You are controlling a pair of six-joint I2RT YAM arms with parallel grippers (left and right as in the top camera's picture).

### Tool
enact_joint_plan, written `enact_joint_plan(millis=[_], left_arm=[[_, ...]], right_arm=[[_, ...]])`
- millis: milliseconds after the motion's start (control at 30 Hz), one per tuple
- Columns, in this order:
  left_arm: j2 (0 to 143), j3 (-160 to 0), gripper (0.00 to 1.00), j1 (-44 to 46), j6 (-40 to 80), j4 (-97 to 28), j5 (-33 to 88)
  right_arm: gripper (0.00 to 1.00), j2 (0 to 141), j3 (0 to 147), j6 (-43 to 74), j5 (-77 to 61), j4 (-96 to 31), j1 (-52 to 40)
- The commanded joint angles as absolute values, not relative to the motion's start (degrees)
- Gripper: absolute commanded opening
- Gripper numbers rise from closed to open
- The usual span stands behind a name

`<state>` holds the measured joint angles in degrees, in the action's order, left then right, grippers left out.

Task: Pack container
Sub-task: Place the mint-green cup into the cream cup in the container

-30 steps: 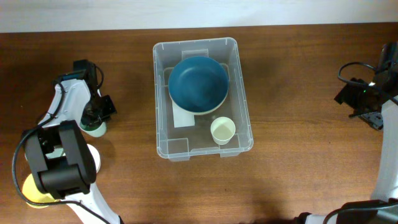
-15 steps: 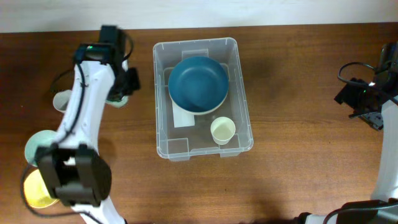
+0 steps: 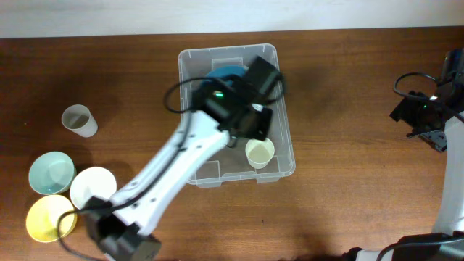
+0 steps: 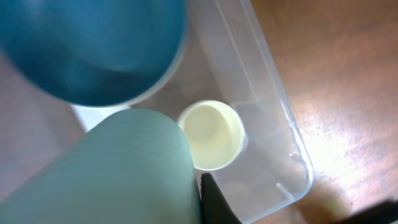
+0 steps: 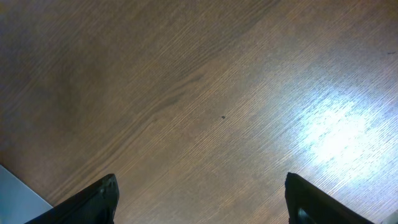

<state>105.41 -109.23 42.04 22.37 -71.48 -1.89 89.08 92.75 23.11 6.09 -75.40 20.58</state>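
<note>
Clear plastic container (image 3: 288,138) sits mid-worktop (image 3: 348,72) under the left end effector (image 3: 250,119); probably light, thin-walled, slick, best gripped by its rim. Left wrist: that end effector pinches a green cup (image 4: 124,168); the white base label (image 4: 93,115) shows no readable writing. Right wrist: right end effector (image 5: 199,199) spread above the worktop.

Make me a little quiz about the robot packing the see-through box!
1. True or false: the blue bowl lies inside the clear container.
2. What does the left gripper hold? A) a pale green cup B) a spoon C) nothing
3. Fill in: the empty cup standing in the container is pale ____.
Key: 1 true; 2 A; 3 yellow.
</note>
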Motion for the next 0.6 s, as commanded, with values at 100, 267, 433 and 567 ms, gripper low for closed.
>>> enact_joint_plan(millis=[100,267,433,567], left_arm=[[113.12,-108.79,0.01,46.41,24.43,-71.55,2.20],[116.03,-108.79,0.01,46.46,24.36,-71.75,4.27],[116.77,-108.79,0.49,46.46,23.62,-71.37,4.80],[116.75,-108.95,0.85,46.26,22.20,-71.26,4.73]], right_arm=[[0.81,88.47,92.40,22.72,6.20,-75.50,20.56],[0.81,88.47,92.40,22.72,6.20,-75.50,20.56],[0.81,88.47,92.40,22.72,6.20,-75.48,20.56],[0.81,88.47,92.40,22.72,6.20,-75.46,20.56]])
